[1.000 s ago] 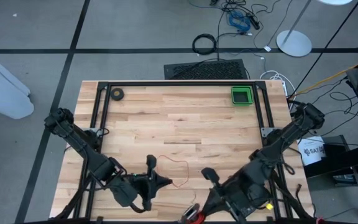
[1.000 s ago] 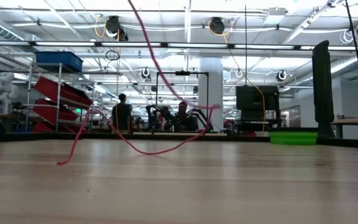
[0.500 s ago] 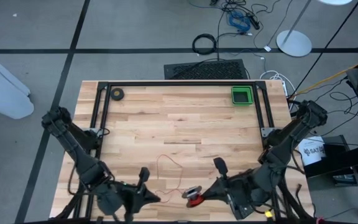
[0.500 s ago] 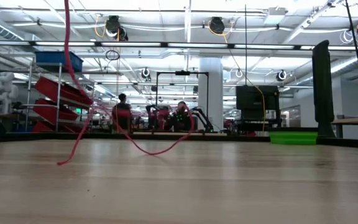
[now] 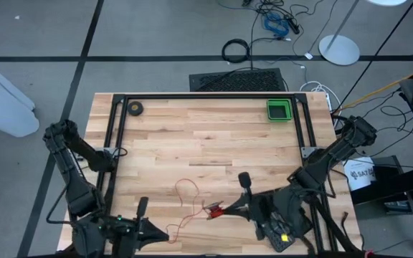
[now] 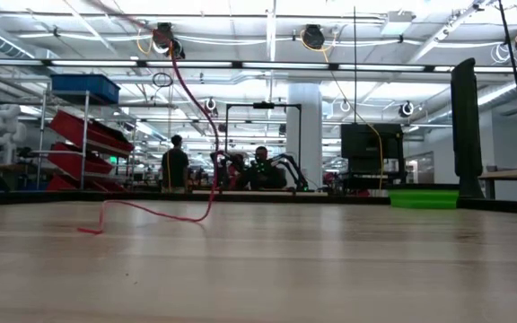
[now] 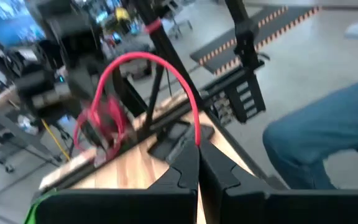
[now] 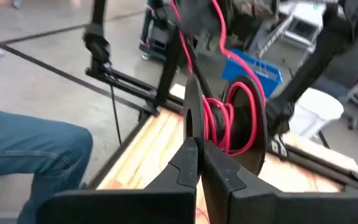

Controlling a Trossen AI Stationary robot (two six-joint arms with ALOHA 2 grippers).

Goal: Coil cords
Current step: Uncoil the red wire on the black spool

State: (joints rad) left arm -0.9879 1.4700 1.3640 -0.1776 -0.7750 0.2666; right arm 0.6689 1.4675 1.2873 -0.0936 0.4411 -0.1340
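Since a second ago, my left gripper [image 5: 165, 232] has drawn back from mid-table toward the near left corner. Its fingers are pressed together and pinch the free end of the red strand [image 7: 194, 118], as the left wrist view confirms.

Between my two arms the strand now lies lower and slacker. In the low view it trails along the wood, then rises out of frame.

Over the same second my right gripper [image 5: 224, 211] has carried the cords [image 5: 214, 211] off the near edge and inward. They are now just right of the table's centre line, in the near half. The right wrist view shows those fingers together as well. They appear clamped on the rim of the small dark spool that the red wire is wound on.

Judgement: the line is hanging slack between the grippers. Coiling is under way, not complete, since a good length remains unwound.

One container is noted, the green tray [image 5: 279, 110] at the far right of the table. It is well apart from both grippers, and nothing is visible in it.
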